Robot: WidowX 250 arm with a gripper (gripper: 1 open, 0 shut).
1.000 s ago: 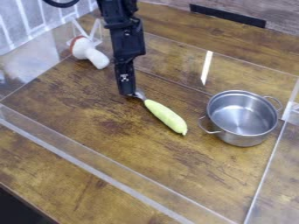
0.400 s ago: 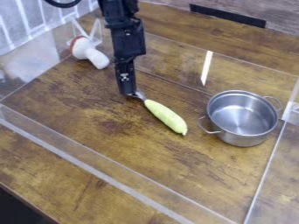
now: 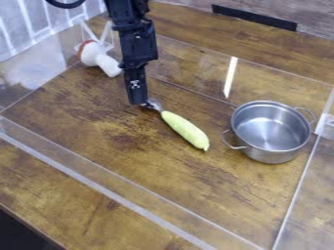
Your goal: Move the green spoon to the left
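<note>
Near the centre of the frame, your black gripper (image 3: 140, 100) points down at the silver bowl end of the small spoon with a thick yellow-green plastic handle (image 3: 183, 128); finger spacing cannot be told. Right of it stands a steel pot (image 3: 271, 131) on the wooden table (image 3: 92, 146).
</note>
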